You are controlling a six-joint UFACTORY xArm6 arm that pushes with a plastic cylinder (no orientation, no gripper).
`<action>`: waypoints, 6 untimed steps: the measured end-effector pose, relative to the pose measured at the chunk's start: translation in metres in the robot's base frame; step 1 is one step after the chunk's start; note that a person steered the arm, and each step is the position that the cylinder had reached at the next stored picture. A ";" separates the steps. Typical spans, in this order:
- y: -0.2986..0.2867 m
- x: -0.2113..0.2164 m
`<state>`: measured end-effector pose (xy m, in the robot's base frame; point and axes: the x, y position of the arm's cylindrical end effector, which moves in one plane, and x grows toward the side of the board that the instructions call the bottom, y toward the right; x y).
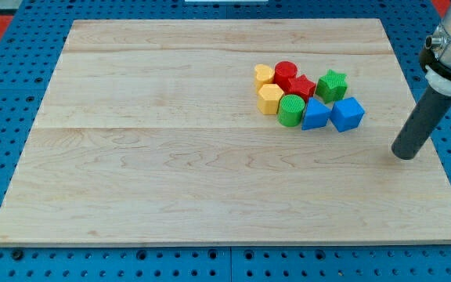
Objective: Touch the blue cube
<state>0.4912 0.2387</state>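
The blue cube sits at the right end of a cluster of blocks on the wooden board. My tip rests on the board to the right of and a little below the cube, apart from it. Touching the cube on its left is a second blue block, shape unclear.
The cluster also holds a green star, a red star, a red cylinder, a yellow heart, a yellow hexagon and a green cylinder. The board's right edge lies just right of my tip.
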 end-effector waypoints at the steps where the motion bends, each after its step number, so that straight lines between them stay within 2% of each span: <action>1: -0.002 -0.001; 3: -0.002 -0.001; 6: -0.038 -0.001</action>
<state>0.4900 0.2011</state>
